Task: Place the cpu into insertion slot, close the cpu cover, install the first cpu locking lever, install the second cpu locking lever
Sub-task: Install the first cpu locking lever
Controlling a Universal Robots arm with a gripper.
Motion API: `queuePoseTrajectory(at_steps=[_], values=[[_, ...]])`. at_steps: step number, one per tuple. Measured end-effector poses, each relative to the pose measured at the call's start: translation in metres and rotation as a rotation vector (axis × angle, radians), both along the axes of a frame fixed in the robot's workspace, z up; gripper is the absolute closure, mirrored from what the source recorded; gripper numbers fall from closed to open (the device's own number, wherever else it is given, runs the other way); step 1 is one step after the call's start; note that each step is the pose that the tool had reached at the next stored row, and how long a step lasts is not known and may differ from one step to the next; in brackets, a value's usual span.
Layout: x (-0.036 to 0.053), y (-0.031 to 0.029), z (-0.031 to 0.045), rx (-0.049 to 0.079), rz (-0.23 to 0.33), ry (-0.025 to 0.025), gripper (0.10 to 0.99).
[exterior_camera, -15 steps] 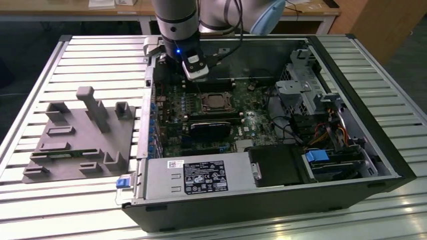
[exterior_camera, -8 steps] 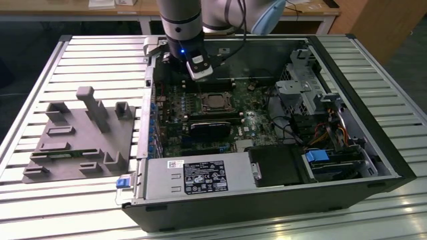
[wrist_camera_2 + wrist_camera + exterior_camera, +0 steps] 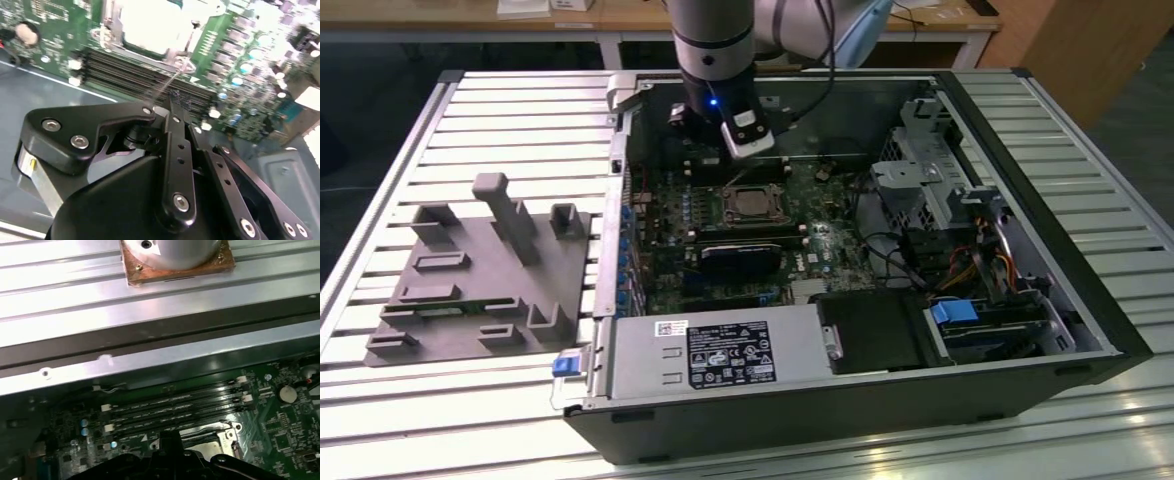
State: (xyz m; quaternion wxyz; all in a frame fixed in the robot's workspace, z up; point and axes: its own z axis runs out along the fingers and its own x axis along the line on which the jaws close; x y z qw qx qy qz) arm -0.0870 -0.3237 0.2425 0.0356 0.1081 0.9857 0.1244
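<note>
In the exterior view my gripper (image 3: 731, 160) hangs inside the open computer case, just behind the insertion slot (image 3: 726, 206) on the green board. The cpu (image 3: 751, 205) lies in the slot, its silvery top showing bright in the second wrist view (image 3: 150, 22). The cpu cover (image 3: 111, 31), a thin metal frame, lies flat around it. A thin wire locking lever (image 3: 176, 75) runs from the slot's corner toward my gripper (image 3: 172, 106). The black fingers (image 3: 175, 145) are shut together, tips at the lever's end. Whether they pinch it is unclear.
Long black memory slots (image 3: 175, 407) lie between the socket and the case wall (image 3: 150, 360). A black heatsink-like block (image 3: 740, 262) sits in front of the socket, the power supply (image 3: 714, 355) nearer still. A grey fixture plate (image 3: 480, 270) rests on the slatted table at the exterior view's left.
</note>
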Motion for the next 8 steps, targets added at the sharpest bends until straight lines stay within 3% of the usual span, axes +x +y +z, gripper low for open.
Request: queuePoseTrajectory(at_steps=[3, 7, 8], values=[[0.0069, 0.0, 0.0, 0.002, 0.0, 0.0001, 0.984], [0.007, 0.0, -0.0001, 0.003, 0.0, -0.0002, 0.984], [0.007, 0.0, -0.0002, 0.003, 0.0, -0.0022, 0.984]])
